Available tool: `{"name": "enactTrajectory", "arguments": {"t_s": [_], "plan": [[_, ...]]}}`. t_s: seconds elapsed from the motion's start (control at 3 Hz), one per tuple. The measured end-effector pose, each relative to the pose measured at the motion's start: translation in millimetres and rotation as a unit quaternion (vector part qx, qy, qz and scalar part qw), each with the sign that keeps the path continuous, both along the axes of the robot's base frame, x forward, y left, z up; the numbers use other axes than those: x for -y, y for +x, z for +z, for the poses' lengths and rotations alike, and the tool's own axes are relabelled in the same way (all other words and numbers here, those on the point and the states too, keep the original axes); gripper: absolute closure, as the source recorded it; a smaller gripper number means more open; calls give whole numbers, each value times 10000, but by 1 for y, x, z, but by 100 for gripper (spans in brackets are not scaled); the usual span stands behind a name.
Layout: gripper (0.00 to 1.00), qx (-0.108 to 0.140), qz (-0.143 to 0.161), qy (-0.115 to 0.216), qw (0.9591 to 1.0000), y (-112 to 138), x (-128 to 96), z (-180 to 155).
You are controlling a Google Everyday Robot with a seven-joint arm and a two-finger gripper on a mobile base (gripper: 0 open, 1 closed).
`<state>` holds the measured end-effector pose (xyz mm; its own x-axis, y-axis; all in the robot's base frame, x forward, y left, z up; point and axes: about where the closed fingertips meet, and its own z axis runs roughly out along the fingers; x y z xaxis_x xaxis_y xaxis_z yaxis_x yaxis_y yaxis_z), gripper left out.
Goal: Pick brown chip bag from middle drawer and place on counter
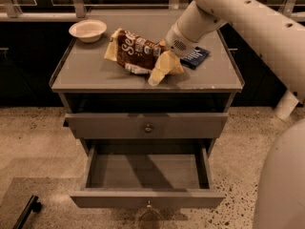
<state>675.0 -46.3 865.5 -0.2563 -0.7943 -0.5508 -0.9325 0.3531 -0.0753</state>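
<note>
The brown chip bag (136, 51) lies on the counter (86, 75), near its middle, with its white lettering facing up. My gripper (166, 65) is at the bag's right, pale yellow end, low over the counter, with the white wrist just behind it. The middle drawer (147, 171) is pulled out below and shows only its bare grey floor.
A white bowl (87, 30) stands at the counter's back left. A small dark-blue packet (194, 57) lies just right of my wrist. The drawer above (147, 126) is shut. My white arm crosses the upper right and my base fills the lower right corner.
</note>
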Motion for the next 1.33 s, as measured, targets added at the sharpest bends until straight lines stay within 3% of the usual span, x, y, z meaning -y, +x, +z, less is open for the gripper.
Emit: {"name": "enactTrajectory", "arguments": {"t_s": [0.33,1.33], "plan": [[19,-14,7,-2,10000,0,0,-1],[88,-15,8,-2,10000,0,-1,-1]]}}
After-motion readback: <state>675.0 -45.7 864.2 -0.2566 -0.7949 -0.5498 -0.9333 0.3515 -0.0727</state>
